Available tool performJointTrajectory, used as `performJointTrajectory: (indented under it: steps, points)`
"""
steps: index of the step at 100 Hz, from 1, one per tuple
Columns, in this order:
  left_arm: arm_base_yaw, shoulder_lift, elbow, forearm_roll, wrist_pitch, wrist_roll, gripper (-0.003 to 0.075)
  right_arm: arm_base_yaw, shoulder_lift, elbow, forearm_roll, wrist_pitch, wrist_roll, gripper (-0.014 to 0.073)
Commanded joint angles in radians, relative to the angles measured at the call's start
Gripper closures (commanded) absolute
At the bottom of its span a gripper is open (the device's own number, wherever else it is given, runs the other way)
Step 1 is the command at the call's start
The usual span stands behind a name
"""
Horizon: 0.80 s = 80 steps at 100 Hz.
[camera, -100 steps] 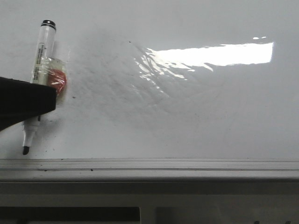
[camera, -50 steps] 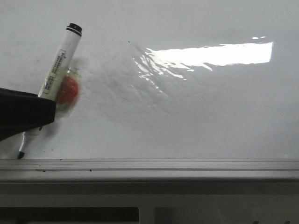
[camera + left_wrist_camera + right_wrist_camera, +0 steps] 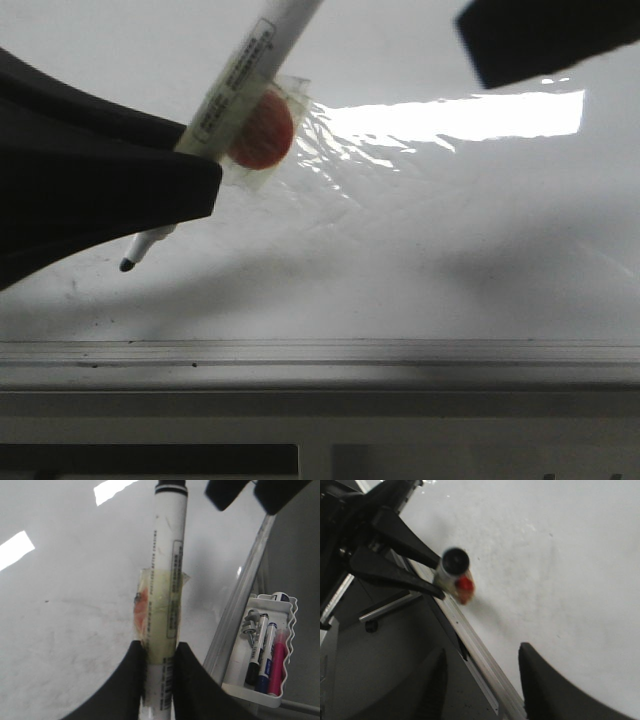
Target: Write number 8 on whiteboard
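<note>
The whiteboard [image 3: 420,250] carries only faint grey smudges and a bright glare patch — no number 8 shows on it in any view, so by my reading the writing itself has not begun.

The left gripper [image 3: 159,652] is clamped on the marker [image 3: 167,580], fingers pressed to either side of the barrel just below a taped-on orange patch [image 3: 262,130]. In the front view the marker slants across the board with its cap end running out above and its black tip [image 3: 127,265] low, a little above the ledge [image 3: 400,360]. Whether the tip touches the board I cannot tell; no ink trails from it.

The right gripper [image 3: 482,680] stands with its fingers apart and nothing between them, off to the side of the marker's cap end.

Left to do: bring the tip onto the board and draw both loops. A tray [image 3: 262,650] of spare pens sits beyond the ledge.
</note>
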<state>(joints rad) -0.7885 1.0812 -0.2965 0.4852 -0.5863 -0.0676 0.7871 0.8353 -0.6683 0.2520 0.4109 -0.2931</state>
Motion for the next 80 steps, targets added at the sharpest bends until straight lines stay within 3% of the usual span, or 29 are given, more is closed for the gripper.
performJointTrajectory:
  steps: [1, 42, 55, 67, 80]
  points:
    - [-0.003, -0.011, -0.033, 0.010, -0.058, -0.011, 0.0741, 0.038, 0.061, -0.069, 0.024, -0.110, -0.013, 0.0300]
    - [-0.003, -0.011, -0.033, 0.012, -0.053, -0.011, 0.0741, 0.058, 0.259, -0.199, 0.122, -0.105, -0.013, 0.0316]
    - [-0.003, -0.011, -0.033, 0.010, -0.053, -0.011, 0.0736, 0.058, 0.258, -0.199, 0.122, -0.103, -0.013, 0.0491]
    - [-0.003, -0.011, -0.033, 0.010, -0.051, -0.011, 0.0626, 0.058, 0.258, -0.199, 0.122, -0.105, -0.013, 0.0666]
    - [-0.003, -0.011, -0.033, 0.010, -0.051, -0.011, 0.0470, 0.058, 0.258, -0.199, 0.122, -0.106, -0.013, 0.0664]
